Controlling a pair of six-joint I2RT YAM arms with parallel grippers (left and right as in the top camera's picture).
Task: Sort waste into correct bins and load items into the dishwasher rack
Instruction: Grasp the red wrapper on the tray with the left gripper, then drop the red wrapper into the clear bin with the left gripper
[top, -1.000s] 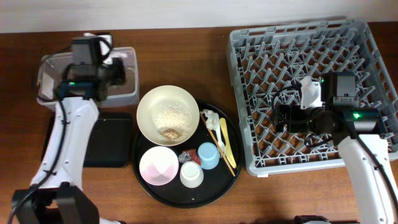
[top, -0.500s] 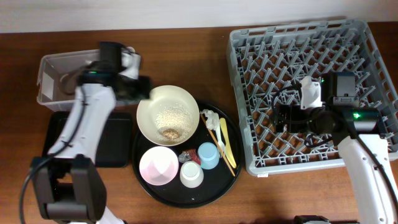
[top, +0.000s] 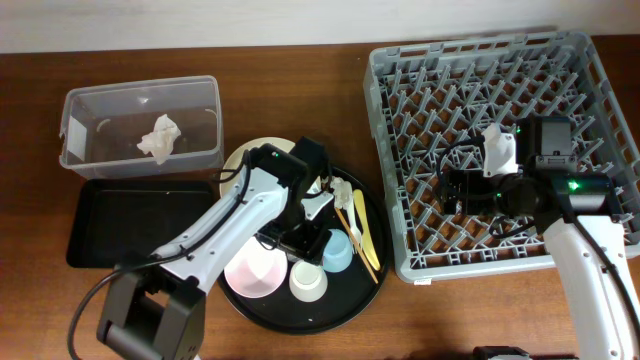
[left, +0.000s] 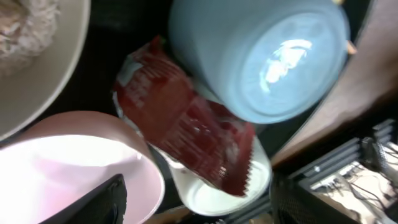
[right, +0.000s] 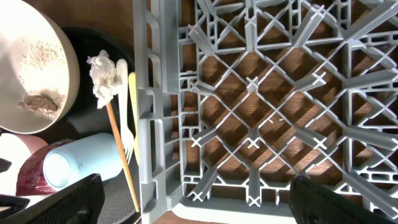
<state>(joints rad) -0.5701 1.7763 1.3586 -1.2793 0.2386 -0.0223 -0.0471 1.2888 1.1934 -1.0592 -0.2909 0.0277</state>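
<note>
My left gripper (top: 297, 238) hangs open over the round black tray, straddling the red-and-silver wrapper (left: 186, 127) without touching it. The wrapper lies between the light-blue cup (left: 261, 56), the pink cup (left: 68, 174) and the white cup (left: 205, 194). The cream bowl (right: 31, 56) holds rice and a brown lump (right: 40, 102). A tissue piece (right: 102, 71), chopsticks (right: 121, 155) and a yellow utensil (top: 360, 228) lie at the tray's right. My right gripper (top: 447, 190) stands open and empty above the grey dishwasher rack (top: 560, 100). One tissue (top: 158, 138) sits in the clear tub (top: 95, 105).
The flat black tray (top: 120, 220) lies in front of the clear tub at the left. The round black tray (top: 345, 300) sits mid-table, close to the rack's left wall. My left arm crosses over the cream bowl, hiding most of it from above.
My left arm has swung from above the clear tub to over the round tray. Its gripper went from shut to open. A tissue now shows in the tub. The right arm stayed still.
</note>
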